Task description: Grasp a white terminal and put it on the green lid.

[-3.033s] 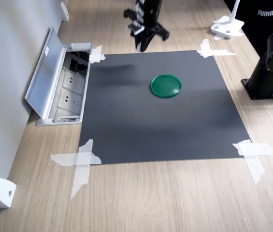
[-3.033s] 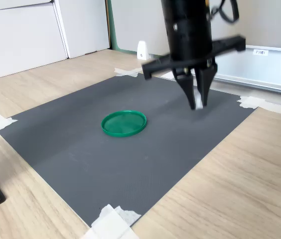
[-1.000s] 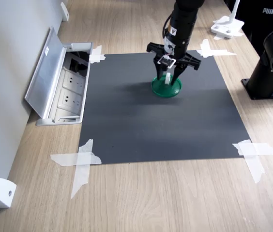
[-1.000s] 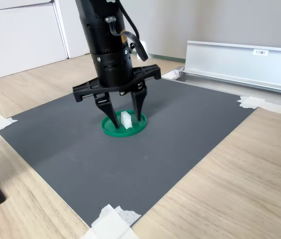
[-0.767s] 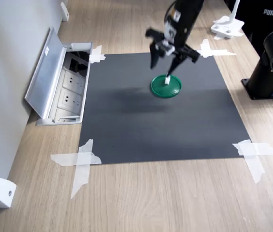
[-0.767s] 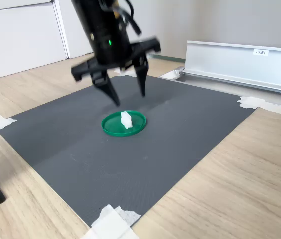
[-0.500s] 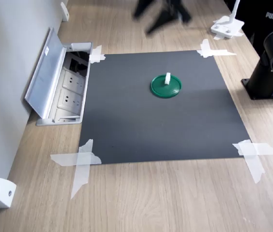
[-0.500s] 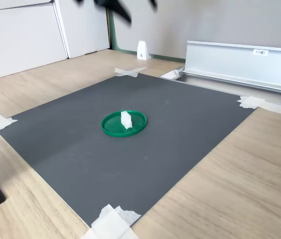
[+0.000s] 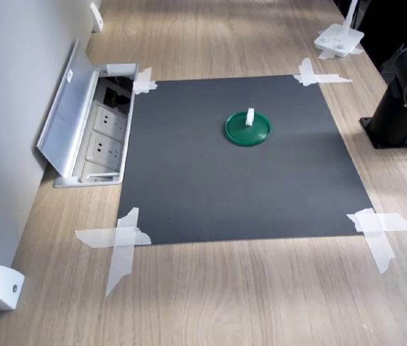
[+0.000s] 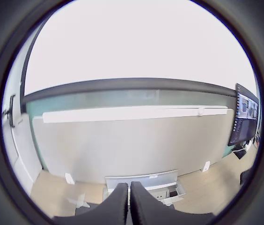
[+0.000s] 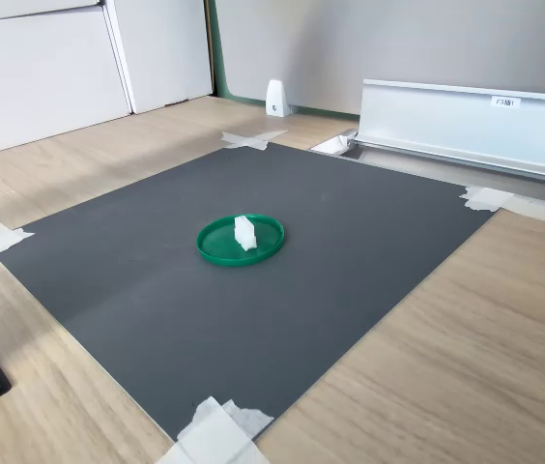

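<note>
Risk is small: white terminal (image 11: 244, 232) stands upright on green lid (image 11: 241, 240) and a bump could tip it; hand (image 10: 128, 202) looks clenched, empty.

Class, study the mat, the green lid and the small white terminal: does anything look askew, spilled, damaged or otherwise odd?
Nothing stands out. The white terminal stands upright on the green lid, which lies flat on the dark mat. Nothing is spilled or visibly damaged.
</note>
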